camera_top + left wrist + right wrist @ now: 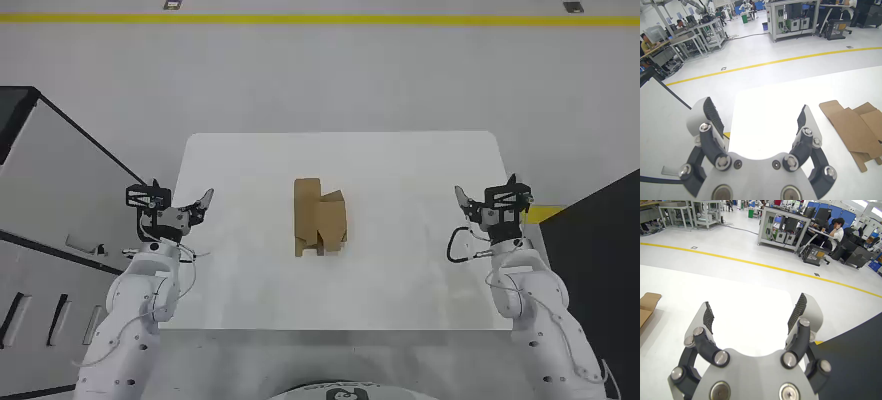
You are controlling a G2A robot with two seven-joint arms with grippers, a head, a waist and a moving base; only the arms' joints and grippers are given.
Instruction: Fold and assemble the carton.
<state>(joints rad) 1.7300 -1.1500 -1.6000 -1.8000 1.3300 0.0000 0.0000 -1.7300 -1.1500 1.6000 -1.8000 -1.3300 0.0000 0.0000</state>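
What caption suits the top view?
A flat cardboard carton lies on the white table between the open left gripper and right gripper.

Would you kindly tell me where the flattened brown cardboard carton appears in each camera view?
Top view: brown cardboard carton flat at the white table's middle.
Left wrist view: carton beside the open left gripper.
Right wrist view: carton corner beside the open right gripper.
Shared landmark: yellow floor line.

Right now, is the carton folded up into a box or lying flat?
Flat: the carton lies collapsed on the table, flaps spread, no walls standing.
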